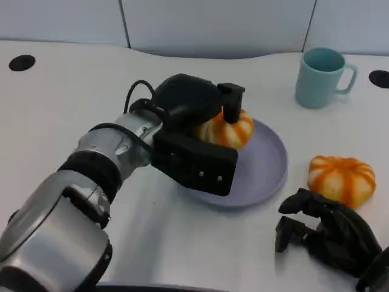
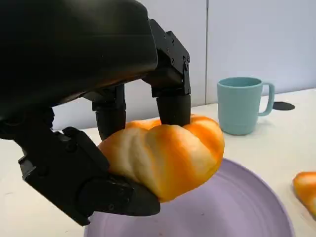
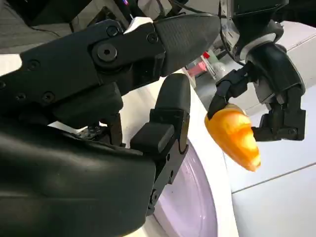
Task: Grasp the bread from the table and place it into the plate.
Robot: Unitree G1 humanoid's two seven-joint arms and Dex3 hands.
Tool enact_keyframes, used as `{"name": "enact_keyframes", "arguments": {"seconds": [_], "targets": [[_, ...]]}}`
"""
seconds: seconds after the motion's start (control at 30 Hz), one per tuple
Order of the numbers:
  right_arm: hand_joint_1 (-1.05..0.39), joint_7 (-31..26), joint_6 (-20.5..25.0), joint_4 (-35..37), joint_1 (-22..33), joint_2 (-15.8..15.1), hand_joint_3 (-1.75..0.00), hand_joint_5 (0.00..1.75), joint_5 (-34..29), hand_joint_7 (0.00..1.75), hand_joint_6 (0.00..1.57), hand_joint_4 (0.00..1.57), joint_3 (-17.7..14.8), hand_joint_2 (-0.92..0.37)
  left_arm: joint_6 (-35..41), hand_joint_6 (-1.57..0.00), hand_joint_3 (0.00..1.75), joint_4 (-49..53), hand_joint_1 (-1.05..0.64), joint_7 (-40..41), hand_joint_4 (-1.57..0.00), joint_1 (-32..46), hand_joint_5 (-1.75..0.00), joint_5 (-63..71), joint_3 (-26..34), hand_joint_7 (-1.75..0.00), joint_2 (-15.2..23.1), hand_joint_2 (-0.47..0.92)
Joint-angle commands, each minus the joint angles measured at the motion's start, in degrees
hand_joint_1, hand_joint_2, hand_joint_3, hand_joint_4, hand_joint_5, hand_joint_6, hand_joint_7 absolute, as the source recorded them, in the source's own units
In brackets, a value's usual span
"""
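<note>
The left hand (image 1: 200,131) holds a bread roll (image 2: 165,153) between its upper fingers (image 2: 173,106) and the thumb beneath, hanging just above the lilac plate (image 1: 267,164); the left wrist view shows clear air between the roll's underside and the plate's floor. The main risk, as I judge it, is in the release: the roll sits over the plate's far-left part rather than its middle, so if the fingers let go unevenly it could tip, roll to the rim and slip onto the counter (image 1: 73,97). A drop from this height might also make so light and rounded a thing bounce. Squeezing harder would dent it, since the crust looks soft. The retreating hand could nudge the plate too. The roll itself is plump and pumpkin-shaped, glossy orange with pale cream stripes running between its lobes. A second roll of the same kind (image 1: 341,177) lies on the counter just right of the plate, close beside the right hand (image 1: 325,231), which rests low with fingers curled inward and nothing in them. A pale teal mug (image 1: 321,76) stands behind the plate, well clear of both hands.
</note>
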Motion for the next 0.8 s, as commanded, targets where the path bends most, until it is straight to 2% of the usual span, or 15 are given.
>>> {"name": "enact_keyframes", "arguments": {"seconds": [0.03, 0.17, 0.2, 0.23, 0.33, 0.43, 0.53, 0.57, 0.6, 0.7, 0.77, 0.8], "targets": [[-0.48, -0.7, 2.7, 0.5, 1.9, 0.4, -0.11, 1.57, -0.3, 0.82, 0.79, 0.61, 0.1, -0.92, -0.3, -0.7, 0.9, 0.2, -0.3, -0.5, -0.93, -1.6, -1.75, 0.4, -0.9, -1.75, -0.9, 0.54], [-0.47, -0.3, 4.2, 0.0, 2.0, 0.7, -0.09, 1.58, 0.5, 0.81, 0.8, 0.61, -0.2, -0.92, -0.6, -0.67, 0.81, 0.4, -0.37, -0.5, -0.92, -1.1, -1.75, 0.6, -1.5, -1.75, -1.6, 0.56], [-0.47, 0.0, 4.2, 0.2, 2.0, 0.8, -0.09, 1.58, 0.6, 0.81, 0.8, 0.61, -0.3, -0.92, -0.4, -0.66, 0.76, 0.4, -0.37, -0.8, -0.89, -1.1, -1.74, 0.7, -1.7, -1.7, -1.7, 0.58], [-0.47, 0.0, 3.8, 0.1, 2.1, 0.9, -0.09, 1.59, 0.6, 0.8, 0.8, 0.61, -0.3, -0.92, -0.1, -0.67, 0.71, 0.5, -0.37, -0.9, -0.84, -1.1, -1.74, 0.9, -2.1, -1.57, -1.9, 0.6], [-0.48, 0.0, 3.0, 0.3, 2.1, 1.0, -0.09, 1.6, 0.3, 0.8, 0.8, 0.62, -0.3, -0.92, 0.8, -0.7, 0.6, 0.6, -0.35, -0.5, -0.8, -1.0, -1.74, 1.7, -3.1, -1.48, -2.2, 0.63], [-0.47, 0.0, 3.2, 0.7, 2.0, 1.0, -0.09, 1.6, 0.3, 0.79, 0.81, 0.64, -0.5, -0.92, 1.3, -0.64, 0.53, 0.7, -0.32, 0.9, -0.87, -0.8, -1.75, 2.5, -3.9, -1.7, -2.6, 0.67], [-0.47, 0.7, 3.5, 1.0, 1.9, 1.0, -0.09, 1.59, 0.6, 0.78, 0.81, 0.64, -0.7, -0.92, 1.4, -0.64, 0.54, 1.0, -0.31, 1.5, -0.91, -0.6, -1.75, 2.9, -4.4, -1.74, -2.9, 0.69], [-0.48, 0.4, 3.4, 0.4, 2.1, 1.0, -0.09, 1.58, 0.4, 0.78, 0.82, 0.64, -0.6, -0.92, 1.8, -0.61, 0.54, 1.1, -0.33, 1.5, -0.88, -0.7, -1.75, 3.3, -4.7, -1.74, -2.9, 0.7], [-0.48, 0.3, 3.3, 0.2, 2.1, 1.0, -0.09, 1.58, 0.2, 0.78, 0.82, 0.64, -0.6, -0.92, 2.3, -0.48, 0.49, 1.2, -0.4, 1.0, -0.71, -0.8, -1.74, 3.5, -5.0, -1.71, -2.8, 0.74], [-0.48, 0.3, 2.9, 0.4, 2.2, 1.0, -0.09, 1.57, 0.2, 0.78, 0.82, 0.65, -0.6, -0.92, 2.7, -0.28, 0.22, 1.5, -0.49, -1.2, -0.4, -0.8, -1.74, 2.6, -4.5, -1.66, -2.8, 0.88], [-0.48, 0.1, 2.6, 0.4, 2.2, 1.0, -0.09, 1.56, 0.0, 0.78, 0.82, 0.65, -0.6, -0.92, 2.9, -0.16, 0.14, 1.6, -0.55, -2.9, -0.22, -0.9, -1.74, 1.9, -4.0, -1.69, -2.9, 0.91], [-0.48, 0.1, 2.5, 0.4, 2.2, 1.0, -0.09, 1.55, -0.1, 0.77, 0.83, 0.65, -0.6, -0.92, 3.1, -0.11, 0.11, 1.6, -0.6, -3.5, -0.11, -0.9, -1.71, 1.7, -3.9, -1.63, -3.0, 0.92]]}}
